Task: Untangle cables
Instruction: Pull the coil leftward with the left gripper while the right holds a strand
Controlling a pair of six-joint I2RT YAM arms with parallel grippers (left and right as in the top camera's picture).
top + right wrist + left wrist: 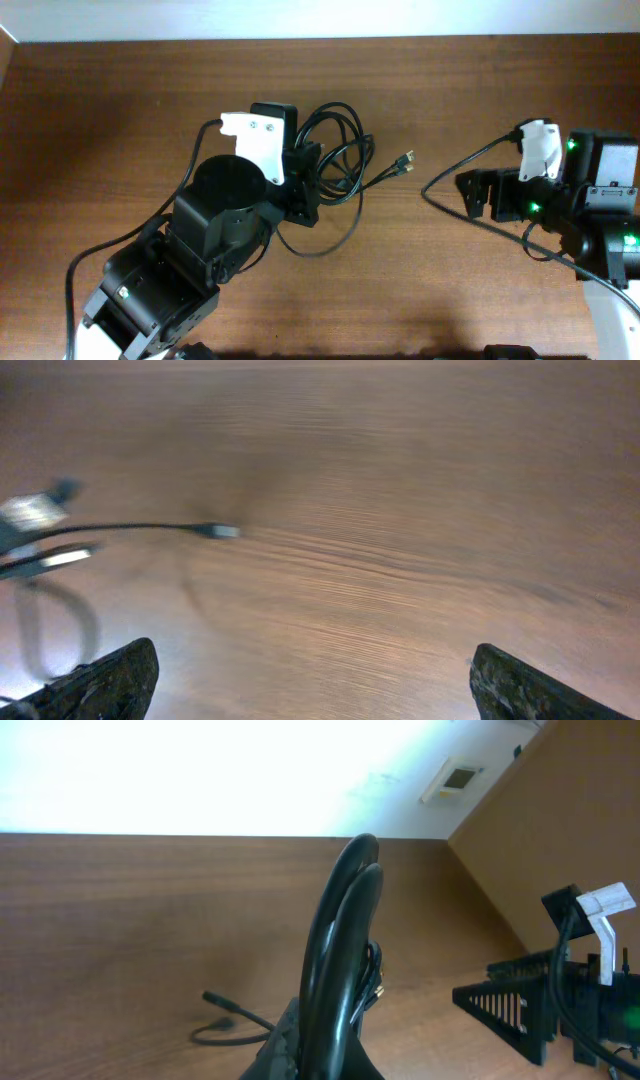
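The cables are thin black cords bunched in a coil at the table's middle, with small plug ends pointing right. A loose loop trails toward the front. My left gripper is shut on the coil; in the left wrist view a black loop of the cables stands up out of the jaws, and a loose plug end hangs in the air to the left. My right gripper is open and empty, apart to the right of the plugs. In the right wrist view its fingers are spread wide, with a plug tip ahead, blurred.
The wooden table ends at a pale wall along the back. A thicker black wire arcs from the right arm's wrist toward the middle; another runs from the left arm's base. The right gripper also shows in the left wrist view.
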